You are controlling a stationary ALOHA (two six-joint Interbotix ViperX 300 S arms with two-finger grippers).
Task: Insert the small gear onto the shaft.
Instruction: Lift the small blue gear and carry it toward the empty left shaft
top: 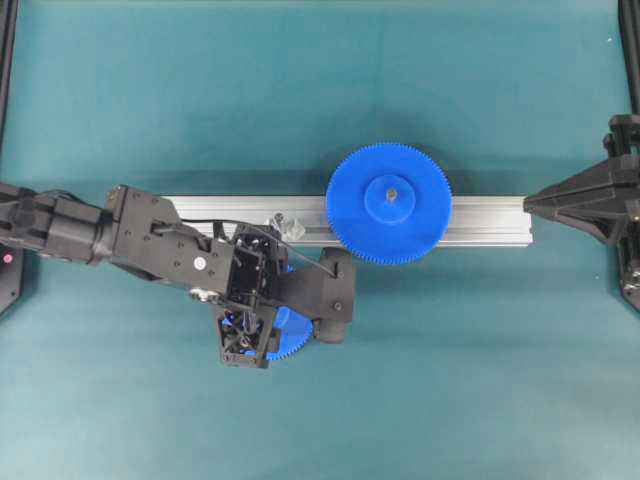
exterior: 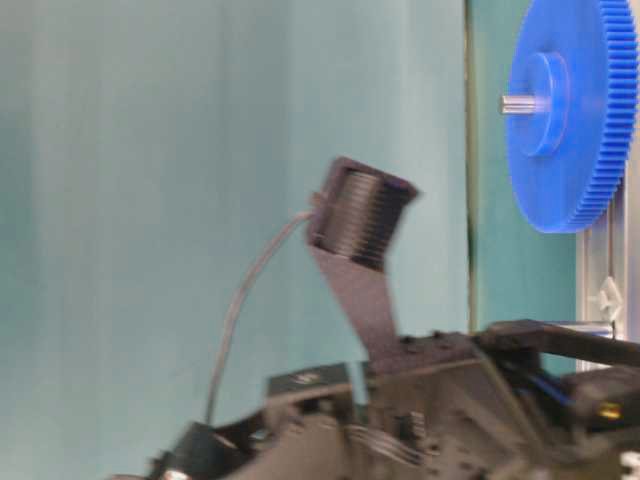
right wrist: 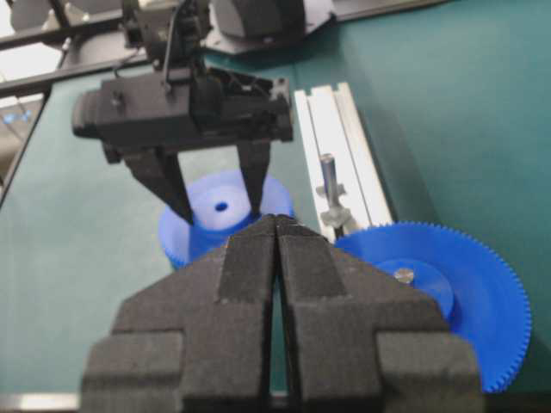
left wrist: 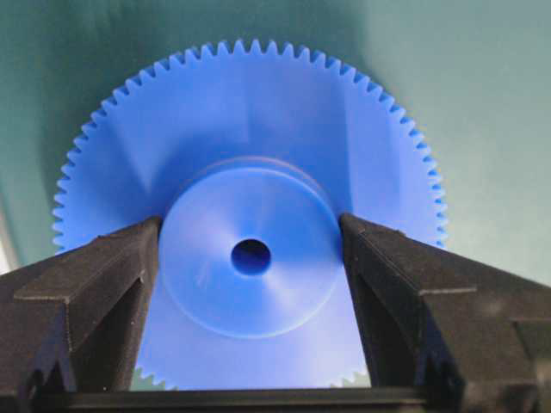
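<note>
So far nothing is on the shaft [right wrist: 328, 179]: the pin stands bare on its clear base, seated on the rail [top: 480, 222] left of the big gear [top: 389, 203] in the overhead view. The small gear [left wrist: 250, 241] lies flat on the mat [top: 150, 90], below the rail at lower centre of that view, mostly hidden under the left arm.

The left gripper [left wrist: 250, 245] is down over it. In the left wrist view the two fingers [left wrist: 103, 284] flank the raised hub, one on each side, spread about as wide as the hub. They look to be at its wall, but whether they press it or merely bracket it I cannot tell. The gear appears to sit on the mat, not lifted. The right gripper [right wrist: 277, 225] is pressed together and empty, parked at the right edge of the overhead view near the rail's end.

Left to do, as I judge it: clamp the hub, lift, carry up and a little right in the overhead view, line the centre hole over the pin, lower.

Room: mat is open below and left of the small gear. The tight spot is at the shaft, where the big gear's toothed rim is close on the right; the small gear's rim will have to come down beside it.
</note>
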